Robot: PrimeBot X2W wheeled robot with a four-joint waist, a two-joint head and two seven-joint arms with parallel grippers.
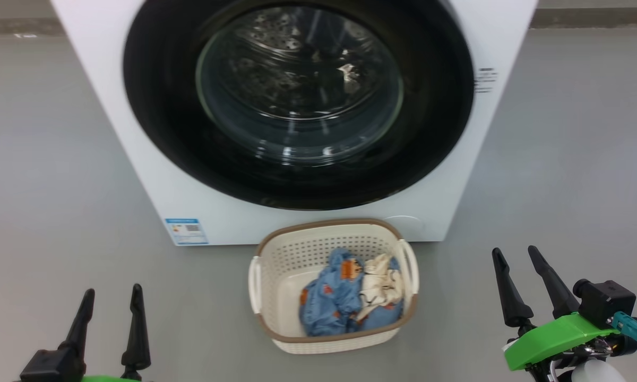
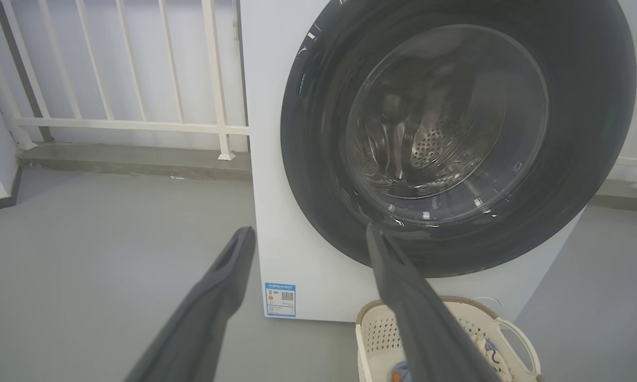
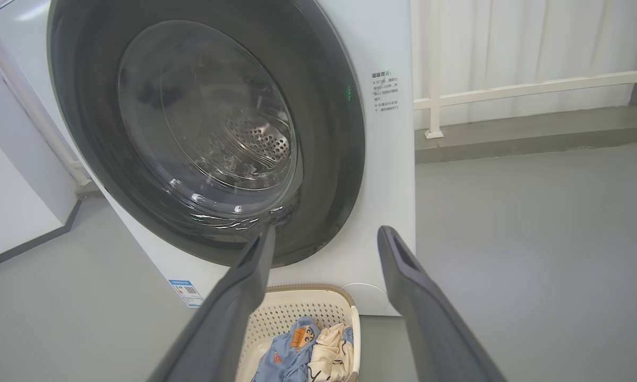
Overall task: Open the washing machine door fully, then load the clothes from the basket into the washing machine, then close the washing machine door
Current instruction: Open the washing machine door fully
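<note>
Starting at the left, my left gripper [image 1: 111, 291] is hovering well above the smooth grey floor [image 1: 42, 201], its two long, dark, tapered fingers standing wide apart and holding nothing. Just past it, the small blue energy label [image 1: 187, 231] is sitting on the lower corner of the washing machine [image 1: 132, 148], a big white boxy front-loader with flat, hard panels. The washing machine door [image 1: 299, 95] is looking shut against the front, so I am judging the first step as not yet begun: opening, loading and closing are all waiting. Its wide rim is glossy black, and the bulging clear glass is catching highlights while letting the perforated steel drum show through. Directly below, the basket [image 1: 276, 265] is resting on the floor just in front of the machine. It is cream plastic, rectangular with rounded corners, with perforated walls, a brown woven-look rim and looped side handles. The clothes [image 1: 350, 294] are lying crumpled inside it, a soft light blue garment with orange prints beside a cream one with dark lines. At the right, my right gripper [image 1: 515, 250] is hanging equally wide and empty, apart from the basket.
</note>
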